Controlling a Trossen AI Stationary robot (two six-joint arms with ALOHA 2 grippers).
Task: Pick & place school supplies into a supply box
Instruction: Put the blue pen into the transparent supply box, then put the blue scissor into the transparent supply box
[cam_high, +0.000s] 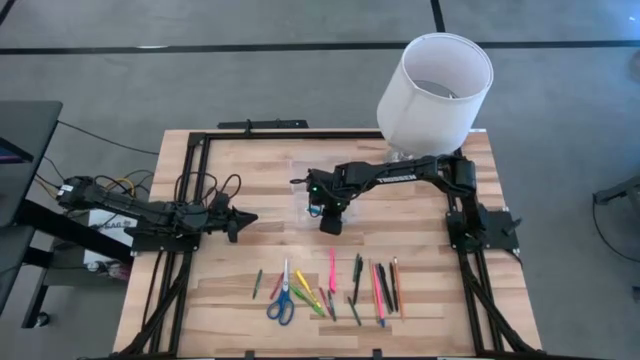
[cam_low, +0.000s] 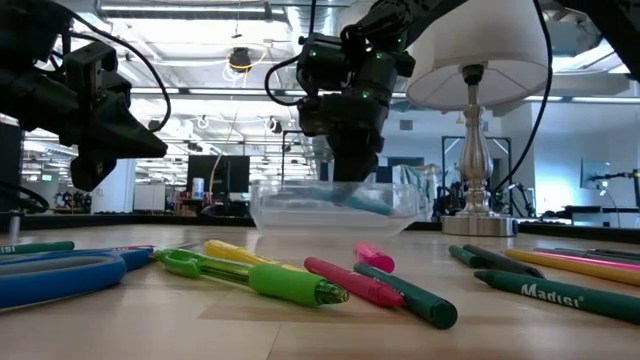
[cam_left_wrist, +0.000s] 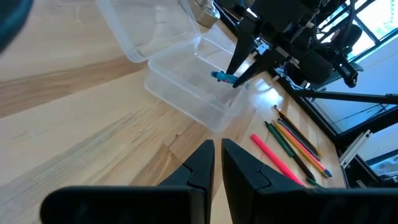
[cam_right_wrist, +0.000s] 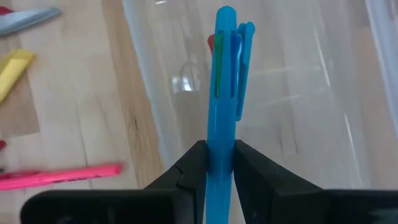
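The clear supply box sits open mid-table, its lid lying beside it. My right gripper hangs over the box, shut on a light blue pen. My left gripper is shut, holds nothing, and hovers left of the box. The other supplies lie flat in a row by the near edge: blue-handled scissors, a pink marker, a green highlighter and several pens and pencils. My right gripper pinches the blue pen's barrel between its two fingers. The pen lies across the fingers and sticks out to the side of their tips, clip end foremost. The fingers come from above, slanting down. The pen's free end is inside the box, nearly level; whether it touches the bottom I cannot tell.
A white lampshade on a chrome base stands at the far right corner, close behind the right arm. A black frame edges the table. Bare wood lies between the box and the row of supplies.
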